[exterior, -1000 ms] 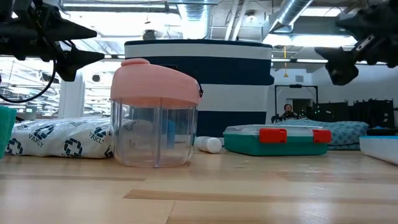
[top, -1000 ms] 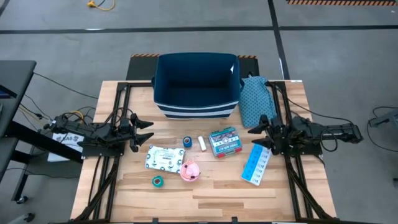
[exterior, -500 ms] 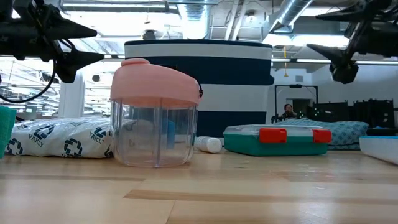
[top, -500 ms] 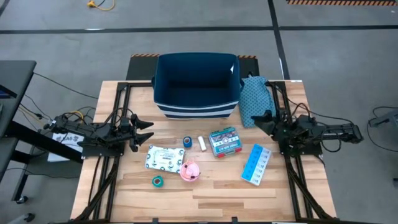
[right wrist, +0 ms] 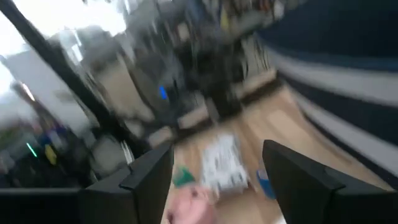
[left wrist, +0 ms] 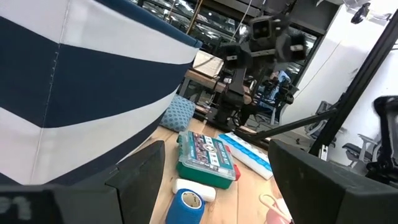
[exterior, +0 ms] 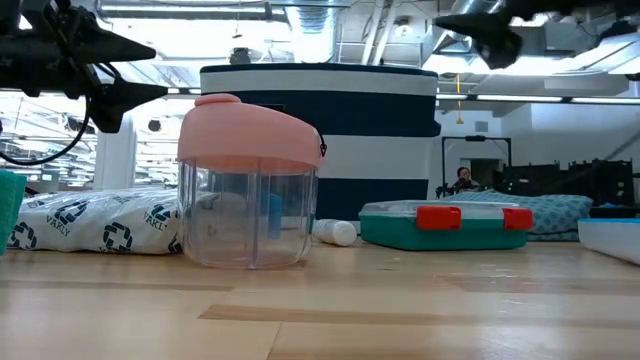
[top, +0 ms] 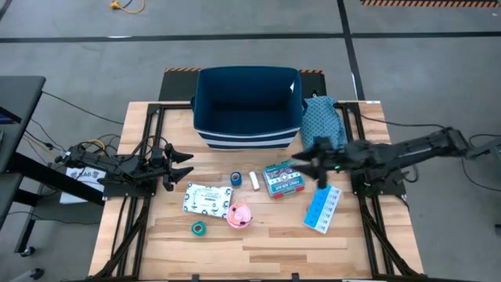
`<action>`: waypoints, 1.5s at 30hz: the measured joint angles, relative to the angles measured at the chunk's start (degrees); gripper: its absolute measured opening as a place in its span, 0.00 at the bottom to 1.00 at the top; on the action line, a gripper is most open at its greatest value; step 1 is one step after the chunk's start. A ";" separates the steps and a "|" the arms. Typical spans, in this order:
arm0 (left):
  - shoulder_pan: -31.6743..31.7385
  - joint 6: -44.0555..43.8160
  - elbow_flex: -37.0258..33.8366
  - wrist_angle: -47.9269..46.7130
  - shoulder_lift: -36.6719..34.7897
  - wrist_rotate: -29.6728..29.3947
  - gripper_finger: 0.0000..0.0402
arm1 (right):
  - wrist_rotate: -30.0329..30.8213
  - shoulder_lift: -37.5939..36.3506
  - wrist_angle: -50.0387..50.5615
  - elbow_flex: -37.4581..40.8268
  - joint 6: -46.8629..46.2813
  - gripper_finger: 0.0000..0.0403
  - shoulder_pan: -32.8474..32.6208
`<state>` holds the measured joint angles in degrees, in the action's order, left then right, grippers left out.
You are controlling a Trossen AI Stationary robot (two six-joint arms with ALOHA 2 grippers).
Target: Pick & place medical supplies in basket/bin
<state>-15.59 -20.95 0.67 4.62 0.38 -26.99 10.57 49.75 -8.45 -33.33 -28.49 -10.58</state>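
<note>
Over the middle of the desk (top: 258,239), the right gripper (top: 307,166) reaches in above the teal-and-red box (top: 282,178), jaws parted and carrying nothing. The right wrist view is smeared, so exactly how wide they stand is hard to call, but the gap between the two dark fingers is plain.

The left gripper (top: 186,167) hangs at the desk's left edge, jaws spread wide and empty, near the white flat packet (top: 205,200).

And the supplies? Every one lies on the wood: the blue roll (top: 236,179) and the white tube (top: 254,180) side by side, the pink round item (top: 239,215) just beside the packet, the green roll (top: 199,228) toward the front, the light blue pill organiser (top: 322,207) off to the right. The navy bin (top: 247,139) stands at the back of the desk, nothing showing inside it.

The box looks like the target here. To do it well, the right arm should settle squarely over the box, straddle its narrower sides, and come down level before closing. A skewed approach could nudge it into the tube. Then a clean lift, high enough to clear the bin's rim.
</note>
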 joint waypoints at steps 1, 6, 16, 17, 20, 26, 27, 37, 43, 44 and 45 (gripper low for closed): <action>0.00 0.02 0.00 0.00 0.00 0.45 0.69 | -0.02 3.33 1.24 -2.54 0.28 0.57 -0.57; -0.02 0.09 0.00 -0.02 0.00 2.72 0.69 | -0.87 17.08 3.83 -13.69 0.52 0.52 -2.93; -0.02 -0.09 0.00 -0.04 0.00 3.32 0.69 | -9.42 32.21 5.53 -26.90 0.12 0.48 -3.52; -0.02 -1.01 0.00 -0.07 0.00 3.68 0.69 | -10.44 33.28 7.00 -28.06 -0.18 0.48 -3.43; -0.02 -4.52 0.00 -0.11 0.00 4.84 0.69 | -12.20 36.86 11.85 -31.74 -1.58 0.49 -3.17; -0.02 -8.89 0.00 -0.08 0.00 9.49 0.69 | -12.28 43.14 15.92 -35.15 -5.05 0.50 -4.42; -0.02 -9.23 0.05 0.02 0.00 10.59 0.69 | -12.39 44.04 15.82 -35.28 -5.97 0.50 -4.69; -0.15 -8.84 5.28 0.72 0.24 16.66 0.69 | -12.15 49.12 12.72 -35.15 -10.58 0.50 -6.46; -1.46 -6.89 8.47 0.71 2.42 17.55 0.69 | -11.72 51.43 10.56 -35.14 -10.63 0.49 -6.54; -1.80 -6.51 9.13 0.27 3.05 17.60 0.69 | -11.76 51.76 9.89 -35.42 -10.61 0.49 -6.43; -2.20 -6.15 9.79 0.11 4.03 17.64 0.69 | -11.78 51.81 10.88 -35.33 -10.61 0.49 -6.32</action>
<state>-17.79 -27.10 10.45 4.73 4.41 -9.35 -1.21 101.56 2.43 -68.66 -39.09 -16.90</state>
